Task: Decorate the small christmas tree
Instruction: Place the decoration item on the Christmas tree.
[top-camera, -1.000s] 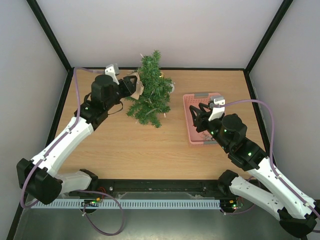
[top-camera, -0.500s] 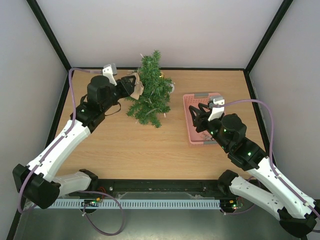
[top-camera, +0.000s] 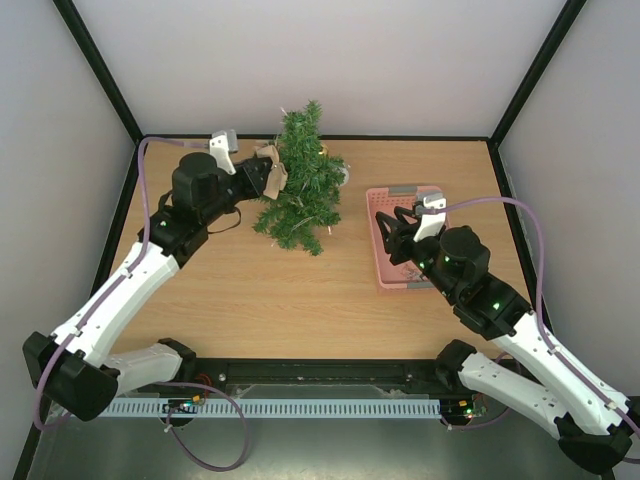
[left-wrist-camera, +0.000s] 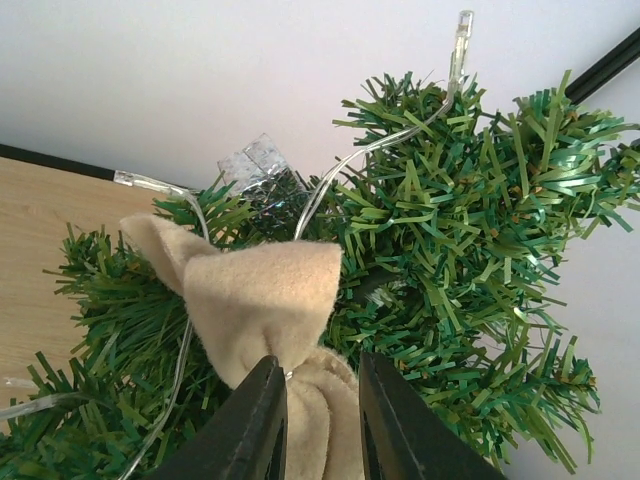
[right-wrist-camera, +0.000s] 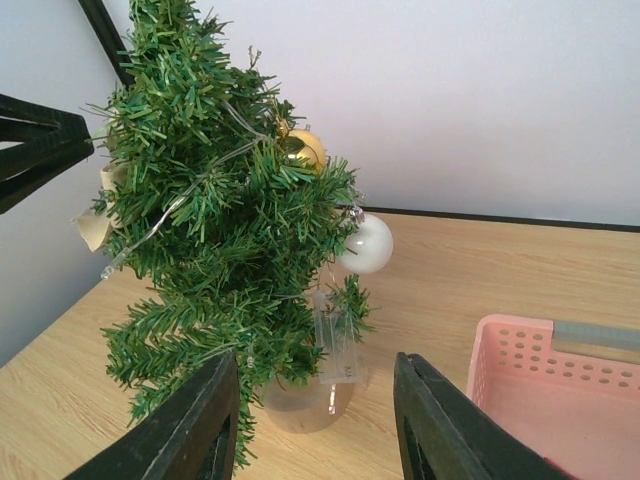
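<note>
**K:** Since a second ago, our left arm (top-camera: 150, 260) has swung its wrist a bit further from the pink basket (top-camera: 376, 250). We see no shift in the small christmas tree (top-camera: 300, 190).

**M:** Where do we have the tree?

**K:** Upright on the table (top-camera: 280, 300), on its pale base (right-wrist-camera: 300, 400). It's on the basket's left, clearly apart from it.

**M:** Left gripper?

**K:** The left gripper (left-wrist-camera: 320, 368) is at the tree's flank, on the side facing away from the basket. It's open just short of a beige felt bow (left-wrist-camera: 265, 295). The bow sits against the branches.

**M:** Right gripper?

**K:** The right gripper (right-wrist-camera: 315, 362) hangs over the basket, pointed at the tree. Jaws apart, nothing between them.

**M:** What do we already see on the tree?

**K:** A clear light string (left-wrist-camera: 370, 150) threaded through the branches. A gold ball (right-wrist-camera: 303, 148) sits high and a white ball (right-wrist-camera: 366, 244) lower, both on the half we see from the basket.
</note>
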